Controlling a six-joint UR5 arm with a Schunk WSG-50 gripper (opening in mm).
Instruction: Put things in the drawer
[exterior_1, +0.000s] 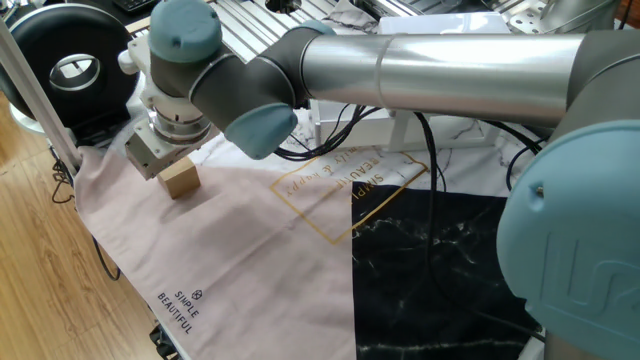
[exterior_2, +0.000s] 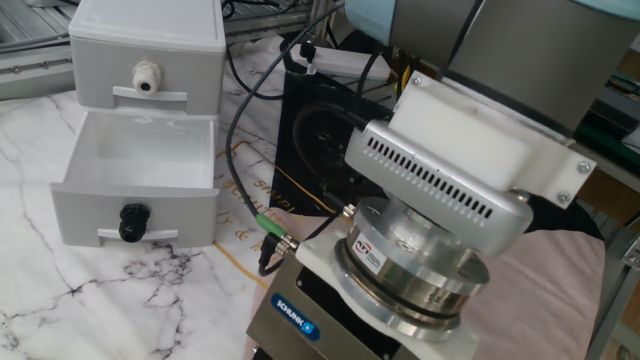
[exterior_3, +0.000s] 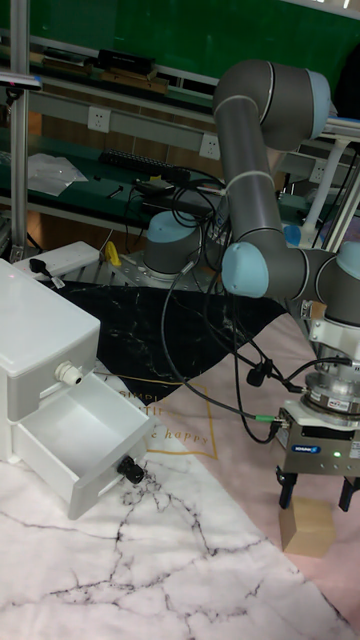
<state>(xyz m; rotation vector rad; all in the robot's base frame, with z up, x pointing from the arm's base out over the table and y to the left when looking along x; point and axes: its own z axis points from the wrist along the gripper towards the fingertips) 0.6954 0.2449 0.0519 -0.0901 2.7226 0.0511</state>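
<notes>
A light-brown wooden block (exterior_1: 180, 179) (exterior_3: 308, 526) rests on the pink cloth. My gripper (exterior_3: 316, 497) hangs at a slant over it, and its dark fingers (exterior_3: 286, 490) reach down on either side of the block's top with a small gap, so it is open. In one fixed view the gripper body (exterior_1: 150, 152) sits just behind the block and hides the fingertips. The white drawer (exterior_2: 135, 215) (exterior_3: 108, 468) with its dark knob is pulled out of the white cabinet (exterior_2: 145, 45) and its tray holds nothing. It stands well to the left of the block in the tall view.
A pink printed cloth (exterior_1: 230, 250) and a black marble-patterned mat (exterior_1: 430, 270) cover the table. Cables (exterior_3: 215, 390) trail between cabinet and gripper. A black round device (exterior_1: 60, 60) sits at the cloth's far corner. The cloth's edge drops toward the wooden floor (exterior_1: 40, 290).
</notes>
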